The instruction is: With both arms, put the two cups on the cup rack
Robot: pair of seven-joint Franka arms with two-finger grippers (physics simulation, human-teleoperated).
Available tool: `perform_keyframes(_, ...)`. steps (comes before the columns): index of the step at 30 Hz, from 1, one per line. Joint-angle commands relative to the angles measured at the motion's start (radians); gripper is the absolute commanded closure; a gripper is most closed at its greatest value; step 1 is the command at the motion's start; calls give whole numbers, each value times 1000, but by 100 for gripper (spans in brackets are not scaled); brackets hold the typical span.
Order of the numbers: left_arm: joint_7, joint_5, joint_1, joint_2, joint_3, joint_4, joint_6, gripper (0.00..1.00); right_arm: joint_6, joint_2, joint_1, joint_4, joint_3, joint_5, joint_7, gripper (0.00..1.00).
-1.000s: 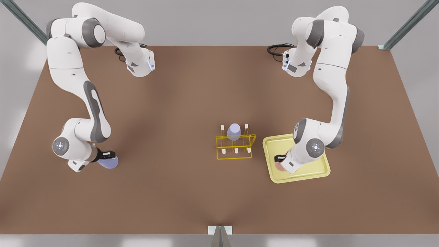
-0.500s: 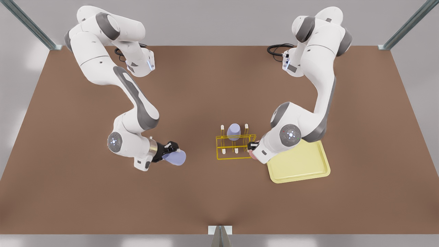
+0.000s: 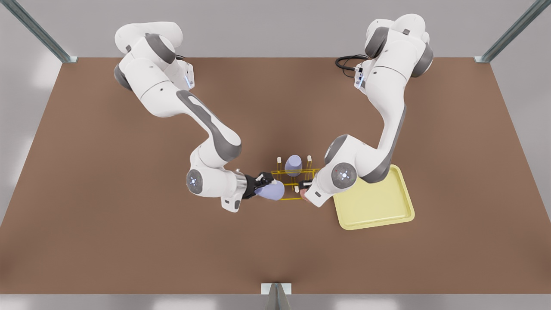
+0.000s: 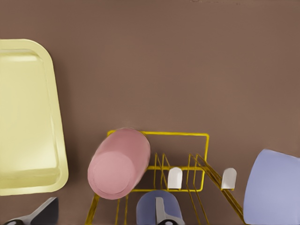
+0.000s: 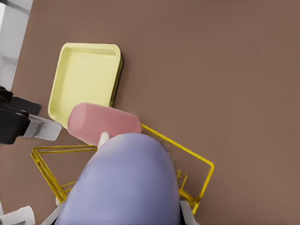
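Observation:
The yellow wire cup rack (image 3: 295,185) stands mid-table. My right gripper (image 3: 264,183), on the arm at the front view's left, is shut on the pale lavender cup (image 3: 272,191), held on its side at the rack's left end; that cup (image 5: 126,178) looms close in the right wrist view. My left gripper (image 3: 304,187), on the arm at the front view's right, is open and has let go of the pink cup (image 3: 303,195) at the rack's near right corner. In the left wrist view the pink cup (image 4: 119,164) lies tilted over the rack (image 4: 187,136).
Another lavender cup (image 3: 293,165) sits upside down on a peg in the rack's back row. A flat pale-yellow tray (image 3: 373,202) lies just to the front view's right of the rack. Brown table stretches open all around.
Both arms have swung inward to the rack with their cups. The pink cup came off the tray, and the lavender cup travelled in from the front view's far left.

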Motion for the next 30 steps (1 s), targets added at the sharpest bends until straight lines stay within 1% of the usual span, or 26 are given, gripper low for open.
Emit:
perform_keyframes(1, -91, 8, 10, -10, 5, 2, -26, 0, -3, 9, 8, 2, 1, 9, 88, 20)
perform_keyframes(2, -88, 27, 90, -65, 6, 37, -158, 0, 2, 15, 14, 5, 1, 9, 88, 20)
perform_keyframes(3, -85, 35, 186, -73, 6, 181, -323, 0, 6, 21, 20, 5, 1, 9, 87, 20)
perform_keyframes(4, 22, 36, 294, -99, 6, 304, -450, 0, 8, 23, 26, 5, 1, 9, 85, 20)
perform_keyframes(5, 145, 42, 369, -139, 5, 304, -474, 0, 8, 26, 31, 5, 1, 9, 84, 20)
perform_keyframes(6, 205, 62, 380, -168, -1, 300, -513, 0, 9, 28, 31, 5, 1, 7, 80, 20)
perform_keyframes(7, 466, 133, 357, -376, 54, 27, -478, 0, 8, 28, 34, 5, -1, 7, 80, 20)
perform_keyframes(8, 547, 139, 346, -549, 62, -220, -329, 0, 8, 29, 38, 5, -1, 6, 77, 20)
perform_keyframes(9, 486, 139, 328, -529, 59, -191, -395, 0, 8, 31, 41, 5, -1, 4, 80, 20)
perform_keyframes(10, 494, 137, 323, -521, 56, -191, -396, 0, 8, 35, 41, 5, -1, 6, 82, 9)
perform_keyframes(11, 492, 139, 314, -513, 49, -193, -402, 0, 8, 35, 41, 5, -1, 6, 79, 0)
perform_keyframes(12, 490, 137, 306, -510, 46, -193, -448, 0, 8, 35, 41, 5, -1, 4, 77, 0)
perform_keyframes(22, 494, 125, 306, -509, 48, -188, -444, 0, 0, 49, 41, 49, 4, 7, 74, 0)
perform_keyframes(24, 494, 125, 306, -509, 48, -188, -442, 0, -23, 41, 34, 87, -1, 6, 79, 0)
perform_keyframes(26, 494, 125, 305, -509, 48, -187, -439, 0, -115, 37, 6, 179, -7, -4, 84, 0)
perform_keyframes(27, 492, 124, 303, -509, 48, -185, -439, 0, -205, -23, -29, 192, -30, -53, 84, 0)
perform_keyframes(28, 492, 123, 302, -510, 46, -185, -439, 0, -310, -78, -101, 181, -51, -163, 77, 0)
perform_keyframes(29, 494, 123, 300, -510, 46, -185, -441, 0, -446, -97, -193, 175, -51, -298, 82, 0)
perform_keyframes(30, 494, 125, 302, -510, 40, -185, -441, 0, -526, -97, -264, 175, -53, -491, 84, 0)
